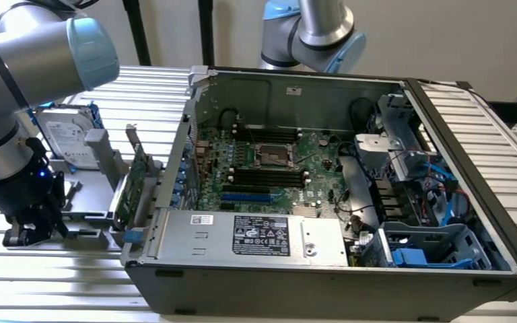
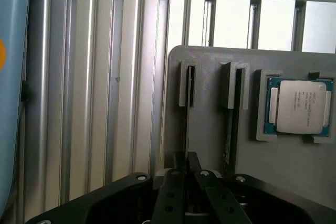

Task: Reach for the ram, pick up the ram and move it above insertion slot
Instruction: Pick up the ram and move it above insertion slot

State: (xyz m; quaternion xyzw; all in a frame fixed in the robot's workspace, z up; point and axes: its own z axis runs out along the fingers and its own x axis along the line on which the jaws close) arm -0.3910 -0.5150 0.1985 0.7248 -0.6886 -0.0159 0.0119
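In the wrist view the ram [image 2: 186, 124] shows edge-on as a thin dark stick. It stands in a notched post of a grey printed holder [image 2: 278, 166]. My gripper [image 2: 186, 157] is shut on its near end, with the fingers [image 2: 177, 167] pressed against both faces. In the exterior view the gripper [image 1: 34, 225] hangs low over that holder [image 1: 88, 219], at the exterior view's left, outside the open computer case [image 1: 330, 266]. The insertion slot [image 1: 263, 178] is one of several parallel black sockets on the motherboard, well to the exterior view's right of the gripper.
A second stick [image 2: 230, 135] stands in the neighbouring post, and a processor chip [image 2: 299, 106] lies in a pocket beside it. A green expansion card [image 1: 137, 178] stands between gripper and case, and a hard drive [image 1: 70, 138] behind the gripper. A second arm [image 1: 317, 33] rises behind the case.
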